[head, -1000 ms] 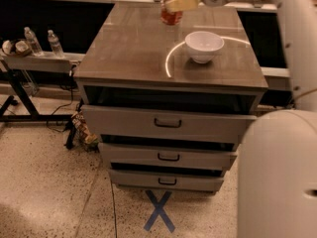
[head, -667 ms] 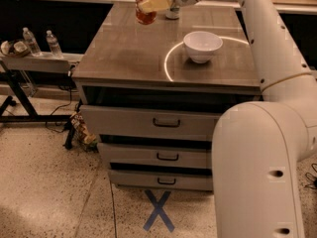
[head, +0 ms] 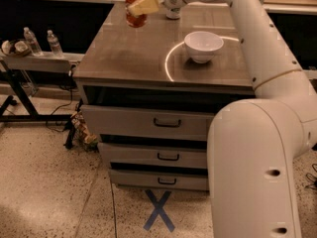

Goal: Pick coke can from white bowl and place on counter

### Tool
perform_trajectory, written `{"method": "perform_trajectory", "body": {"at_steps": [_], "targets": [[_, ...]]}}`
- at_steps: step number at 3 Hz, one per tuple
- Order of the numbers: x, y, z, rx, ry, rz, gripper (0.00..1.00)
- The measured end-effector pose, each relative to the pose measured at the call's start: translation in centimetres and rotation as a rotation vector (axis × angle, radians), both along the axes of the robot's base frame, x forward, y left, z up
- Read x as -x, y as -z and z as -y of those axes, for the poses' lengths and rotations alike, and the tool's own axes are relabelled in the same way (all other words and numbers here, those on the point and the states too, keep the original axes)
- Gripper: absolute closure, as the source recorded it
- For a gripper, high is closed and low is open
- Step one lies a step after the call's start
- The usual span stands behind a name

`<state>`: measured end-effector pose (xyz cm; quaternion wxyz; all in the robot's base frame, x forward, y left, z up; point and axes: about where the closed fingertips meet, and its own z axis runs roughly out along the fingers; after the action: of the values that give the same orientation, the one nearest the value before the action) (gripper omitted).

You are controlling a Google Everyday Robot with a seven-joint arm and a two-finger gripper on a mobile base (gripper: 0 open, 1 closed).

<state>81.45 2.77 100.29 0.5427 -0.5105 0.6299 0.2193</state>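
Observation:
My gripper [head: 139, 6] is a little left of the middle of the counter [head: 133, 53], raised above it, and is shut on the red coke can [head: 134, 19], which it holds upright with its tan fingers [head: 146, 5] across the can's upper half. The white bowl [head: 203, 45] stands empty on the counter's right half, inside a bright curved ring of light, well to the right of the gripper. My white arm reaches in from the right, passing above and behind the bowl.
A pale can [head: 173, 13] stands at the counter's back edge behind the gripper. The cabinet has three drawers [head: 166, 123]. A low side rack [head: 34, 58] with water bottles is at the left. A blue X [head: 159, 210] marks the floor in front.
My gripper has carried the coke can leftward from above the counter's back middle to a little left of it. The bowl has not moved.

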Motion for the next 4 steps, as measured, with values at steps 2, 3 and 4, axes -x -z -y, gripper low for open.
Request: {"method": "perform_trajectory", "body": {"at_steps": [2,3,4], "targets": [[-0.1,3.2,-6.5,0.031,-0.02,-0.064,1.0],[-1.2,5.7,-9.5,0.037,-0.02,-0.111,0.78],[-1.9,6.9,-11.1,0.034,-0.023,-0.132,0.55]]}}
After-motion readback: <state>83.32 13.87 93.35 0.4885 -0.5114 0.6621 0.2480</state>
